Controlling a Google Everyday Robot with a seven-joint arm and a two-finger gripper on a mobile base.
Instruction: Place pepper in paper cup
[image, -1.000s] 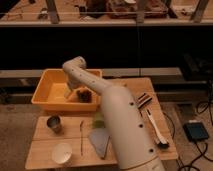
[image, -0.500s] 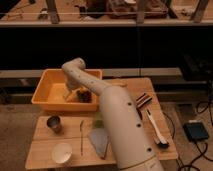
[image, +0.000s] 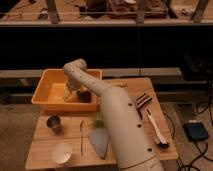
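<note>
Pepper (image: 81, 135), slender and dark green, lies flat on the wooden table (image: 67, 134), running lengthwise toward the front edge. Just to its left and a little nearer the front stands the paper cup (image: 62, 152), white, upright, its wide mouth facing up. Farther back on that side, near the pepper's far end, sits a small grey metal cup (image: 54, 123). To the pepper's right are a pale green chunky object (image: 97, 120) and, nearer the front, a flat grey piece that looks like folded cloth (image: 100, 141). A yellow bin (image: 42, 97) occupies the table's back left area, with a dark brown lump (image: 84, 95) inside it.

Several things could go wrong from here. The pepper is thin and lies flush on the wood, so a grasp could close above it or slide off its curved body. The paper cup is light and close by, so an arm coming down for the pepper might tip or push it. The brown lump lies nearest the gripper and could be picked by mistake.

The gripper (image: 70, 94) is down inside the yellow bin, just beside the brown lump. Whether it is released, clenched or holding something cannot be told. The pepper lies outside the bin, well apart from the gripper, toward the table's front.
</note>
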